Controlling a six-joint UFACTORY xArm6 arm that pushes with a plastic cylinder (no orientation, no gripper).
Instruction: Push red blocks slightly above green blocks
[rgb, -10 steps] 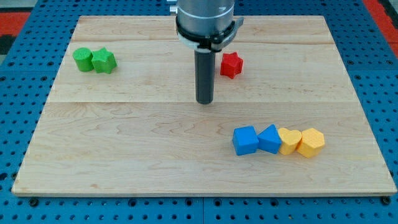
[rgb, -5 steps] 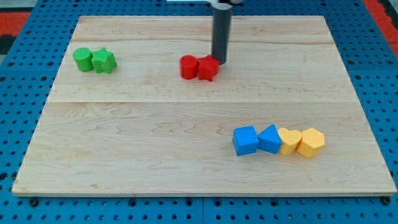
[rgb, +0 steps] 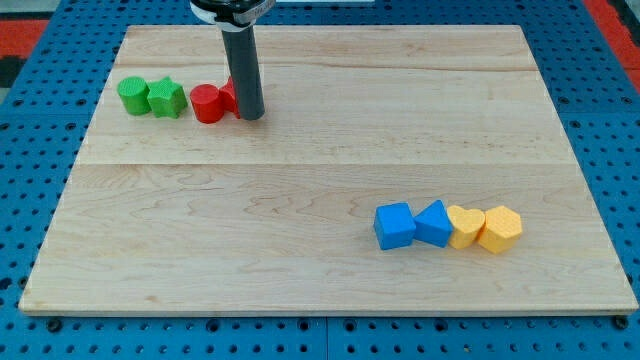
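Observation:
Two green blocks sit side by side at the view's upper left: a round-lobed one and a star-like one. Just right of them lies a red cylinder, close to the green star block. A second red block is right of the cylinder, mostly hidden behind my rod. My tip rests on the board against that hidden red block's right side.
Near the view's lower right stands a row of touching blocks: a blue cube, a second blue block, a yellow block and a yellow hexagonal block. The wooden board lies on a blue pegboard.
My tip has moved left, pushing both red blocks from the board's upper middle to just right of the green blocks.

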